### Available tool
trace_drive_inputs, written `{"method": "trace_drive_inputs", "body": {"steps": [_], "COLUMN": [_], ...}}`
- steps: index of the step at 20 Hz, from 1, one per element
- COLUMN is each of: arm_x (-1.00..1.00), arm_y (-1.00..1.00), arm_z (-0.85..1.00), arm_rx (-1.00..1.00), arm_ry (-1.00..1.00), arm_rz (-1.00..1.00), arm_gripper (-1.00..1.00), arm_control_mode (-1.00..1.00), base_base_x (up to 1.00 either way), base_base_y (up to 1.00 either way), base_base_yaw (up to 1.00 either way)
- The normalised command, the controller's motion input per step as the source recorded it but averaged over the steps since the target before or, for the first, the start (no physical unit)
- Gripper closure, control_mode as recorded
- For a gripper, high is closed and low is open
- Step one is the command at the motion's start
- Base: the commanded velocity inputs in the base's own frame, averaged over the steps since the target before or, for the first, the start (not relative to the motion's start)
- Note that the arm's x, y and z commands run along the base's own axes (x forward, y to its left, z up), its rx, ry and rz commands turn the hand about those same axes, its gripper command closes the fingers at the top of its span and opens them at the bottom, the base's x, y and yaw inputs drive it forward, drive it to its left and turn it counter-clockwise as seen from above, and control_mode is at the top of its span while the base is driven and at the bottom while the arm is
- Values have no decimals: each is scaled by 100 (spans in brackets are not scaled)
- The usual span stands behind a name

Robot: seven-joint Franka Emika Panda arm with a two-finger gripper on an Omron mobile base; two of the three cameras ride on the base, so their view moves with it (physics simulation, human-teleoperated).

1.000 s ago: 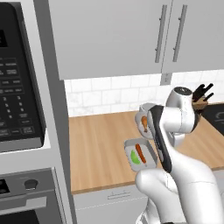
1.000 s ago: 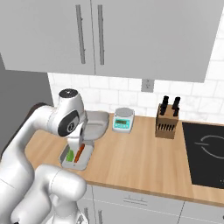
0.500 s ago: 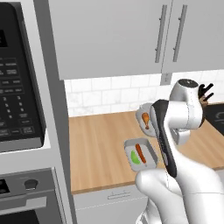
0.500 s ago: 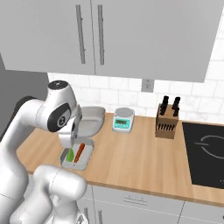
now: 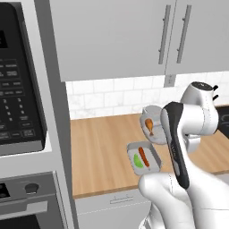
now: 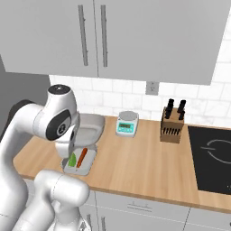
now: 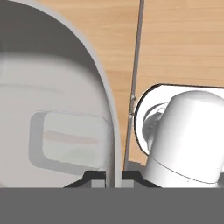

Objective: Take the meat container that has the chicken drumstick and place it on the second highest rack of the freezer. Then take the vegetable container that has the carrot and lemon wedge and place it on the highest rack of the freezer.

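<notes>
Item count: two containers (image 5: 154, 120) (image 5: 144, 157); one drumstick (image 5: 149, 125); one carrot (image 5: 143, 156); one lemon wedge (image 5: 138, 161); one scale (image 6: 126, 123); one knife block (image 6: 172, 127), apparently holding several knives.

The table (image 6: 135, 158) is warm wood with a matt, faintly grained top. Both trays (image 5: 153, 156) look like smooth pale grey plastic, slightly translucent at the rim in the hand view. The wall tiles (image 6: 135, 97) are glossy white, the cupboard doors (image 5: 112, 36) flat matt grey with brushed metal handles (image 5: 164, 33).
</notes>
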Motion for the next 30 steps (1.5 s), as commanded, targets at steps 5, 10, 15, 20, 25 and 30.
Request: {"method": "trace_drive_inputs", "body": {"steps": [5, 10, 15, 20, 25, 30], "arm_x": [-1, -4, -20, -34, -36, 0], "arm_y": [25, 1, 0, 0, 0, 0], "arm_z": [19, 30, 20, 0, 0, 0], "arm_rx": [0, 0, 0, 0, 0, 0], "arm_ry": [-2, 0, 0, 0, 0, 0], "arm_rz": [0, 0, 0, 0, 0, 0], "arm_gripper": [100, 100, 100, 100, 100, 100], "arm_control_mode": [-100, -100, -100, -100, -100, 100], "base_base_x": [0, 0, 0, 0, 0, -58], "base_base_y": [0, 0, 0, 0, 0, -21], "base_base_yaw": [0, 0, 0, 0, 0, 12]}}
